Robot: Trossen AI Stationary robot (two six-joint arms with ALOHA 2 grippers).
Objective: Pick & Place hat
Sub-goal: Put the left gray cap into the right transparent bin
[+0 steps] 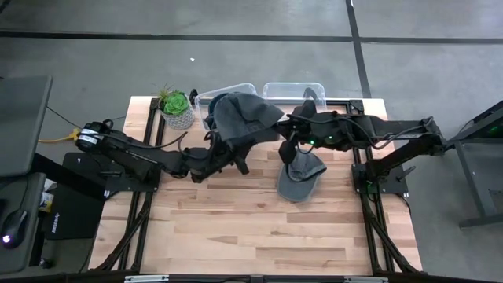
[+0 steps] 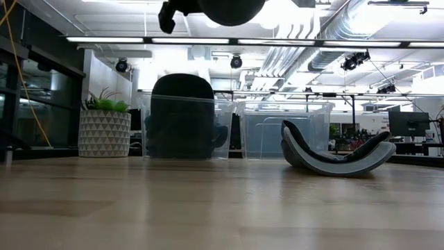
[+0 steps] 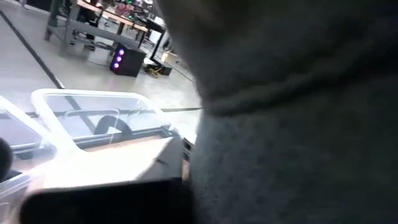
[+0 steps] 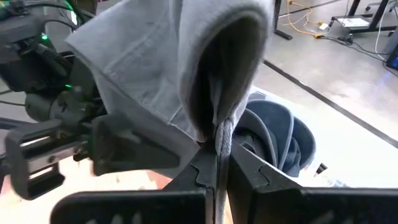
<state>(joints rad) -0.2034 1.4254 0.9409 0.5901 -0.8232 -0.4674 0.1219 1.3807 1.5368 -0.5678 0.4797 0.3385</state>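
A grey cloth hat [image 1: 244,118] hangs in the air over the table's far middle, above the left clear bin [image 1: 206,101]. My right gripper [image 4: 217,169] is shut on it, reaching in from the right. My left gripper [image 1: 225,152] sits under the hat's near left side, and the hat's cloth [image 3: 298,124] fills the right half of its wrist view. A second grey hat [image 1: 301,174] lies upside down on the table on its crown, curled up at both ends [image 2: 336,154]. Another dark hat [image 2: 182,114] sits inside the left bin. My right gripper pinches the hat's rim [image 4: 219,140] between its two fingers, where the cloth is folded into a narrow ridge. The fingers come from the table's right, slanting slightly down. The hat is lifted clear, its opening gaping beyond the fingers and its body spreading toward the left arm.
A second clear bin [image 1: 295,93] stands at the far edge right of the first. A potted plant [image 1: 177,108] stands at the far left. The near half of the wooden table [image 1: 251,228] is bare boards.
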